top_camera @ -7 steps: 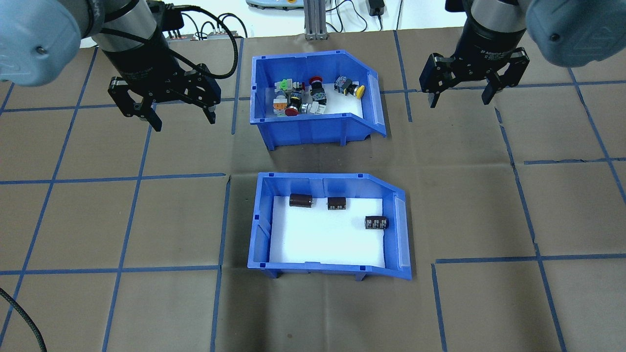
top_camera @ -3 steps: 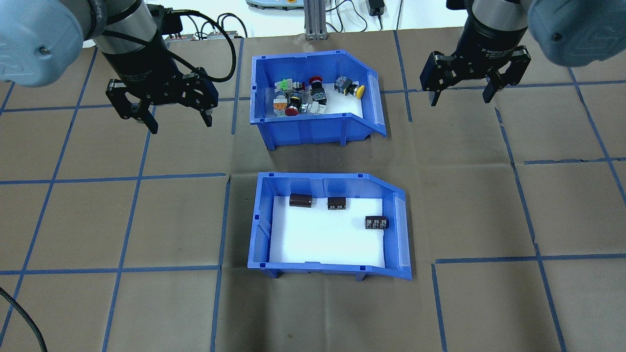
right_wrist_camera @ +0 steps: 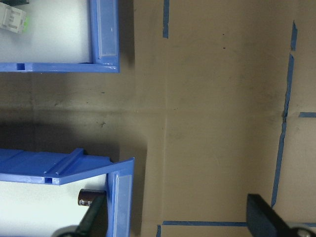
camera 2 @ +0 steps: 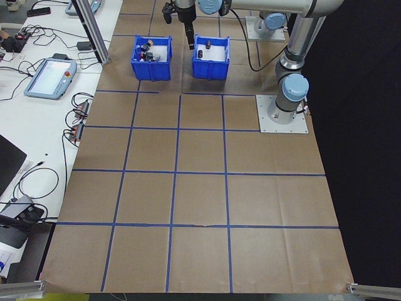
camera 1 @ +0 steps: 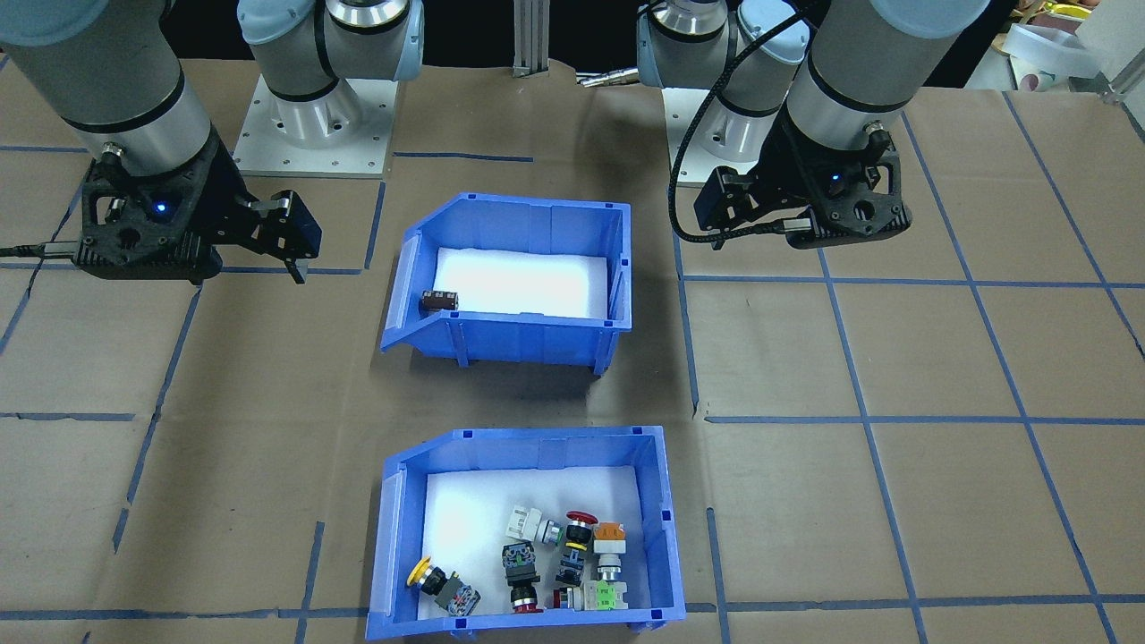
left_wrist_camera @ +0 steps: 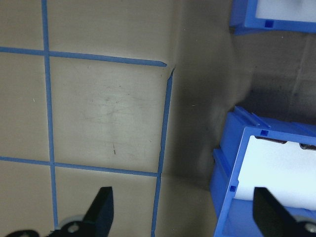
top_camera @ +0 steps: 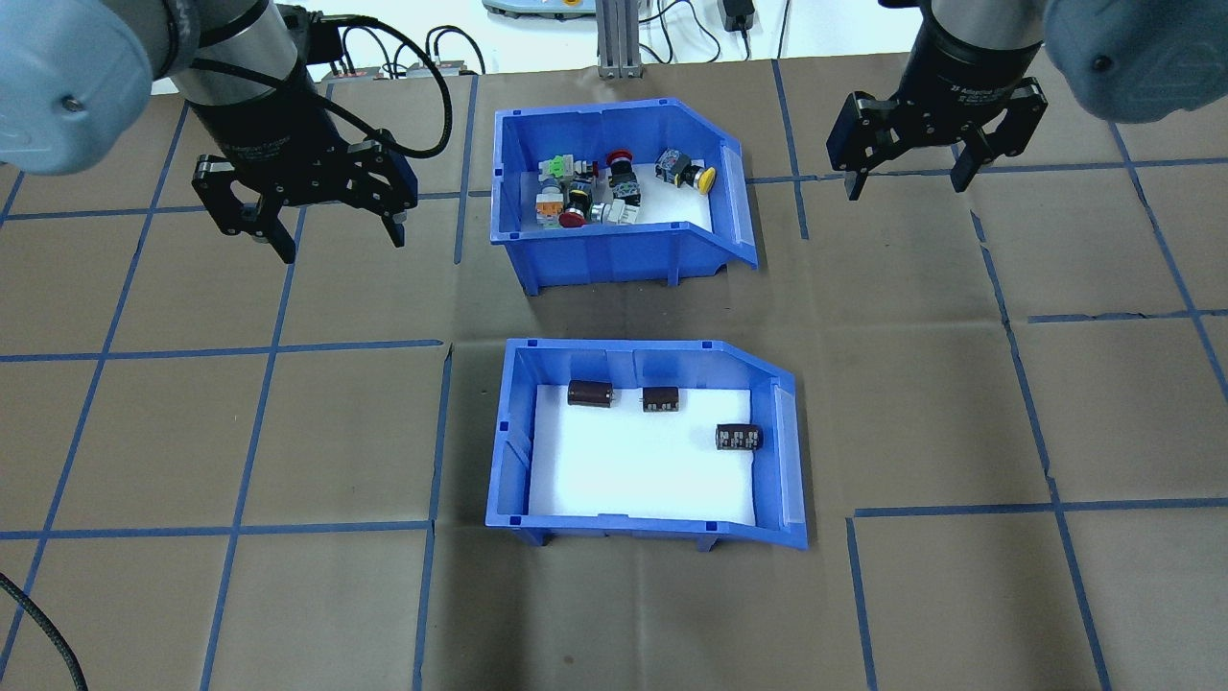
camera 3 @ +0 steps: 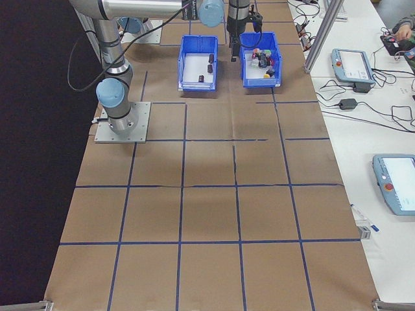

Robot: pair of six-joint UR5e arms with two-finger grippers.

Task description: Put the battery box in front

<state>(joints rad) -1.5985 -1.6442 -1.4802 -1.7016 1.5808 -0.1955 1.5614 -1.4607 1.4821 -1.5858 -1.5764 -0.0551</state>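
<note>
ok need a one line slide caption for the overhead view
Both open grippers, left and right, hover beside the two bins; the battery box sits nearer the robot.

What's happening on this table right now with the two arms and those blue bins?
Neither arm is handling anything. The left gripper and right gripper both hang open above the table, flanking the battery box and the bin of push-button switches. The battery box, holding three dark cells, sits untouched on the robot's side of that bin. Nothing is gripped.

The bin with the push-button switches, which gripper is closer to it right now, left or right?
Right, narrowly. The right gripper hangs open to one side of the bins; the left gripper hangs open on the opposite side, slightly farther from the switch bin. Neither touches it.
</note>
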